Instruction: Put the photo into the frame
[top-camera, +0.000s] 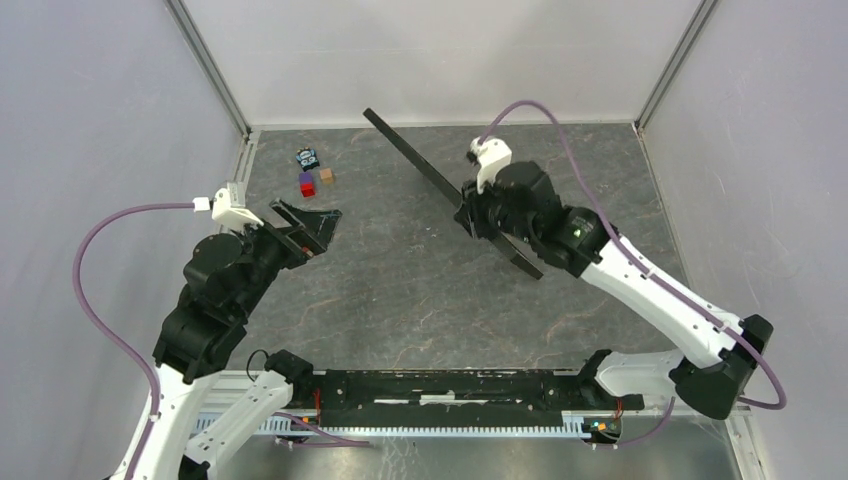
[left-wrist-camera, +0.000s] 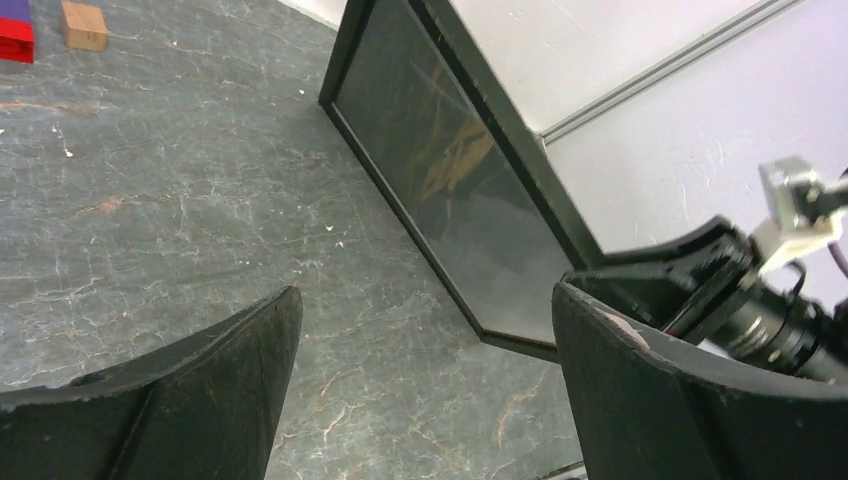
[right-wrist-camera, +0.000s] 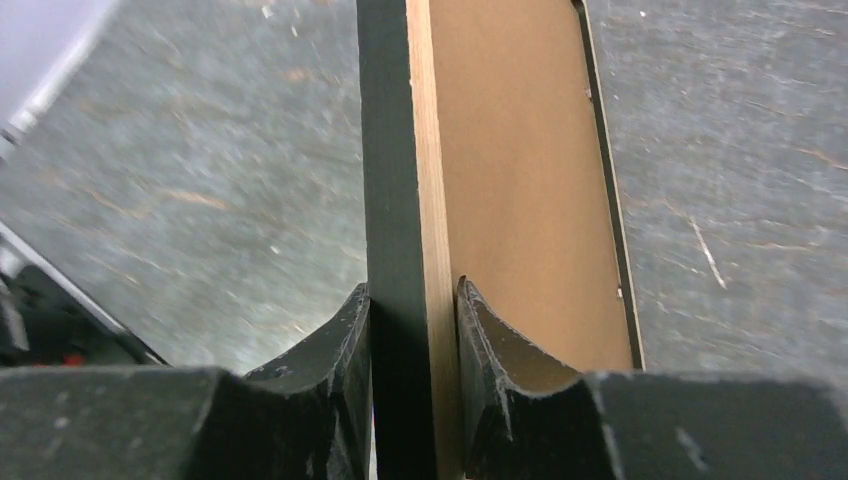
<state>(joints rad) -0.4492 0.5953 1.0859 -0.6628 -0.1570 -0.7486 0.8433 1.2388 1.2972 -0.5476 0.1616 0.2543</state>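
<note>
The frame (top-camera: 420, 165) stands on edge, tilted, running from the back middle toward the right arm. My right gripper (top-camera: 478, 215) is shut on its rail. In the right wrist view the black rail (right-wrist-camera: 395, 150) with its light wood edge sits between my right gripper's (right-wrist-camera: 412, 320) fingers, and a brown backing board (right-wrist-camera: 520, 180) fills the frame's back. The left wrist view shows the frame's dark glossy pane (left-wrist-camera: 450, 170) facing my left gripper (left-wrist-camera: 425, 340), which is open and empty over the floor. My left gripper (top-camera: 308, 225) hangs left of the frame, apart from it. The photo is hidden.
Small coloured blocks (top-camera: 315, 175) lie at the back left; a red one (left-wrist-camera: 15, 40) and a brown one (left-wrist-camera: 83, 25) show in the left wrist view. White walls close in the back and both sides. The right arm's wrist (left-wrist-camera: 740, 290) is behind the frame's near corner.
</note>
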